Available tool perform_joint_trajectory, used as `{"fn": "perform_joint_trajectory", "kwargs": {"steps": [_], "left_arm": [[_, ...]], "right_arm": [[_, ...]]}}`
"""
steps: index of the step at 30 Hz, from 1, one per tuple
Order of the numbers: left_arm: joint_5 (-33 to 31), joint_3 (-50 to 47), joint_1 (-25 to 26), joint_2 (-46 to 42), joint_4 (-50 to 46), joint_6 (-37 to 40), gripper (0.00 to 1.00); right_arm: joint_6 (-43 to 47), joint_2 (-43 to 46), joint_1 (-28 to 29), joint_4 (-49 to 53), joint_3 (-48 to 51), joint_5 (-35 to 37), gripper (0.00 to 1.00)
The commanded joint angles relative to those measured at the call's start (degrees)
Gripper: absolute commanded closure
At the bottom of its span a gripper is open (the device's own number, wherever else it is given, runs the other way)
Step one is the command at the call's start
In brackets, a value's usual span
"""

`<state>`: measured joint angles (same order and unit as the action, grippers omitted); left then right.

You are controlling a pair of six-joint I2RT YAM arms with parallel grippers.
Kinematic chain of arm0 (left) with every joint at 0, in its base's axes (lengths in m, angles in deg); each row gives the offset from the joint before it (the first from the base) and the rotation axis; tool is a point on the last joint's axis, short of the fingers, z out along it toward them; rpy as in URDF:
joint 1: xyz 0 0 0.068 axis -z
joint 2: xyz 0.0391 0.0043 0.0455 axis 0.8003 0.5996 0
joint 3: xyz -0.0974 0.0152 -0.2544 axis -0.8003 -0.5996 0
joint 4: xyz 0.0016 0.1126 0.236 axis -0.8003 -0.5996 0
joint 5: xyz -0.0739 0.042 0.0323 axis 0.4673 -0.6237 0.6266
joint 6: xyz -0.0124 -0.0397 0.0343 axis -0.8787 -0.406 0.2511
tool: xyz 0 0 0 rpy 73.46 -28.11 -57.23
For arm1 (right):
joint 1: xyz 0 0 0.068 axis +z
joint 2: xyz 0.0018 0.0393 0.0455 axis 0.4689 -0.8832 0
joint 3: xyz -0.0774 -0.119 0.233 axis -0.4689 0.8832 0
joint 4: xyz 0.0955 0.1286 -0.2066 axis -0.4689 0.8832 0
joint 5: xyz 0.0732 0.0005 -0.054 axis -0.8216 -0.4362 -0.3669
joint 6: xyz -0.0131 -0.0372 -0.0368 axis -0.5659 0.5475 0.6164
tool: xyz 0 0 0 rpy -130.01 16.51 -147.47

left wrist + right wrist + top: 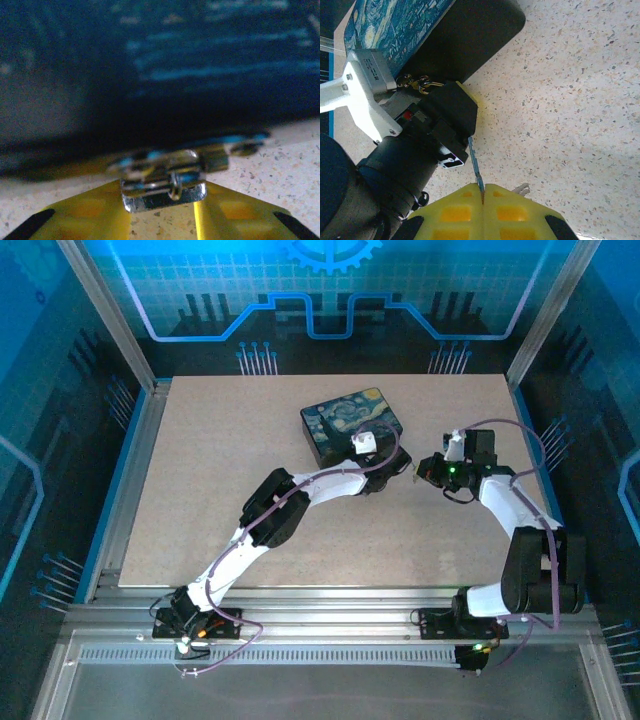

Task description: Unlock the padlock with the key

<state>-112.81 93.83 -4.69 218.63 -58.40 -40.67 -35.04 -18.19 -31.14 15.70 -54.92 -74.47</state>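
Observation:
The padlock (pixel 165 182), small, silvery and shiny, sits on the table against the black box's front wall (pixel 150 75). My left gripper (pixel 163 192) is closing on it, one yellow finger (pixel 90 215) at each side of its body. In the top view the left gripper (pixel 393 468) lies at the box's near right corner. My right gripper (pixel 483 186) is shut on the key (pixel 476 160). The key's thin grey-blue blade sticks out of the pads toward the left gripper's black body (pixel 445 120). The right gripper (pixel 428 470) is just right of the left one.
The black box with the blue and yellow painted lid (pixel 352 425) stands at the middle back of the tan table (pixel 220 500). Small brass fittings (pixel 420 82) hang at the box's edge. A metal ring (pixel 522 189) pokes out beside the right pads.

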Motion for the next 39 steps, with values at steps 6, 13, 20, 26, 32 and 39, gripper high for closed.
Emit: {"fn": "perform_joint_trajectory", "kwargs": {"steps": [6,13,20,26,32,39], "left_arm": [[-2.82,-0.11,-0.47,-0.57,-1.91,-1.80,0.79],[-3.19,-4.18,-0.48,-5.68,-2.97,0.28,0.88],[-0.30,-17.12,0.59,-16.66,-4.44,0.80,0.90],[7.62,-25.00,1.49,-26.17,-10.26,1.83,0.91],[13.01,-29.31,2.68,-35.17,-19.41,3.51,0.92],[15.79,-32.43,3.19,-38.96,-19.31,4.61,0.61]], "right_arm": [[0.92,-0.34,0.81,-0.74,-0.64,-1.06,1.00],[1.27,-0.32,2.01,-0.35,-0.13,-0.25,1.00],[2.15,1.09,4.05,1.54,0.03,1.82,1.00],[2.47,3.45,5.93,3.89,-0.47,2.16,1.00],[3.82,6.37,8.63,8.00,-1.96,3.90,1.00],[3.10,6.38,12.42,6.54,-1.31,5.68,1.00]]}}
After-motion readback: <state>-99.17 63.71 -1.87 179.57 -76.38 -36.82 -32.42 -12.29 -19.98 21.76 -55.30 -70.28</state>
